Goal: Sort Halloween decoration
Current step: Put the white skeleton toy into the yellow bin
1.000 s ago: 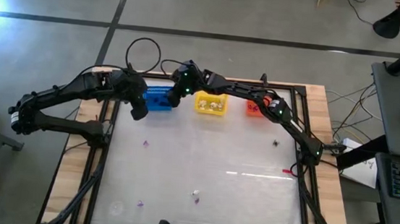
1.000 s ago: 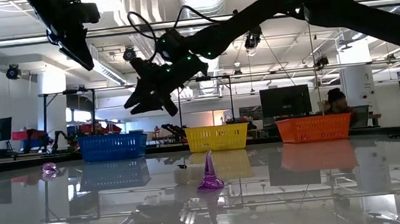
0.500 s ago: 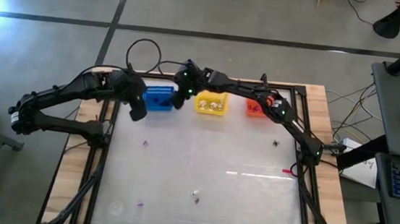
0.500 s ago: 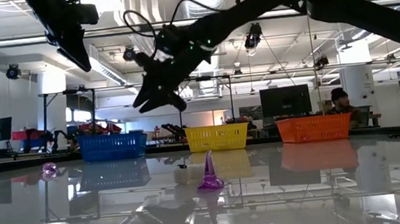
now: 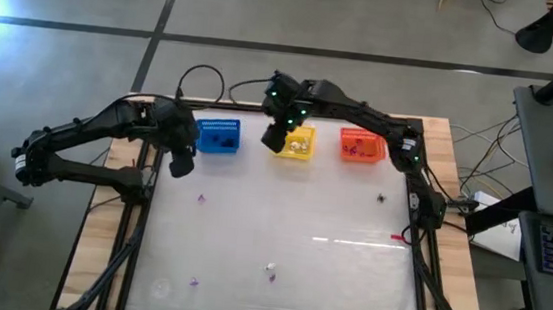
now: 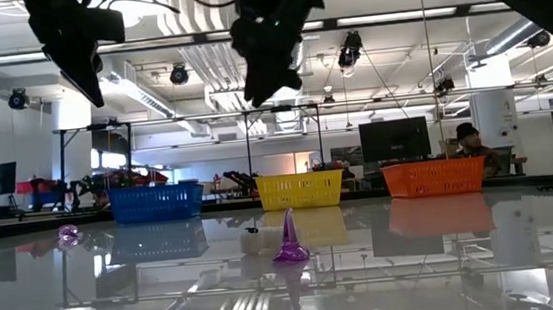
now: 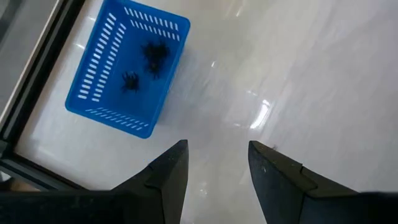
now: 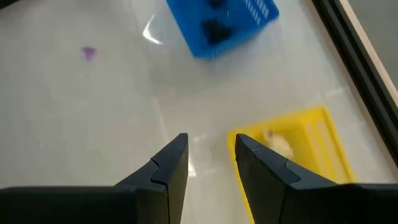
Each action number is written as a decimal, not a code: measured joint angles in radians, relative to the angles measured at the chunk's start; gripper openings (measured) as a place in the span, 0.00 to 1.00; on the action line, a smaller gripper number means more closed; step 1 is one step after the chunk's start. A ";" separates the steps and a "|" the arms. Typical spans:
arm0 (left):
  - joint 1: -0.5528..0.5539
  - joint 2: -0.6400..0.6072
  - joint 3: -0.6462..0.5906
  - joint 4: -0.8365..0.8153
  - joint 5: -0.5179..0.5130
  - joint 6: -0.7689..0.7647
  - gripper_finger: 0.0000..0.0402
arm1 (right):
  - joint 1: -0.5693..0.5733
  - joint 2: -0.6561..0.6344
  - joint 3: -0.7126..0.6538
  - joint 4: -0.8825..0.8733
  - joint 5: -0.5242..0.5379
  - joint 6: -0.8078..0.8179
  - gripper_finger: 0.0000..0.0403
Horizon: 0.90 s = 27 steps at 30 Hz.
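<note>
Three mesh baskets stand in a row at the table's far edge: blue (image 5: 220, 135), yellow (image 5: 299, 144) and orange-red (image 5: 362, 145). Black trinkets (image 7: 152, 52) lie in the blue basket and white ones (image 8: 277, 142) in the yellow. Loose Halloween decoration rests on the glossy tabletop: purple pieces (image 5: 201, 200) (image 5: 193, 281), a white one (image 5: 271, 269), a dark one (image 5: 381, 197) and an upright purple cone (image 6: 289, 240). My right gripper (image 5: 279, 143) hangs open and empty high over the yellow basket's left edge. My left gripper (image 5: 180, 165) hangs open and empty left of the blue basket.
The dark frame rails (image 5: 147, 204) and wooden border (image 5: 444, 170) run along the table's sides. A small red piece (image 5: 397, 238) lies near the right rail. The shiny surface mirrors the baskets. A person (image 6: 468, 138) sits in the room beyond the orange-red basket.
My right gripper has risen and gone toward the table's right edge, from beside the blue basket to above the yellow basket's left edge, tipping steeper downward. My left gripper has tipped a little and moved slightly. No trinket on the table has moved.
</note>
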 joint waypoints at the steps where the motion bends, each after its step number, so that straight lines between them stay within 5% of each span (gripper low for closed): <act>1: 0.000 0.000 0.000 0.000 0.000 0.010 0.37 | 0.002 -0.016 -0.002 -0.019 0.002 0.013 0.32; 12: 0.000 -0.012 0.000 -0.004 0.063 0.135 0.37 | 0.108 -0.090 -0.010 -0.188 0.003 0.124 0.32; 19: 0.000 -0.039 0.000 -0.009 0.101 0.164 0.37 | 0.261 -0.064 -0.023 -0.188 0.128 0.094 0.37; 27: 0.000 -0.047 0.000 -0.009 0.100 0.210 0.37 | 0.386 -0.017 -0.024 -0.173 0.129 0.136 0.37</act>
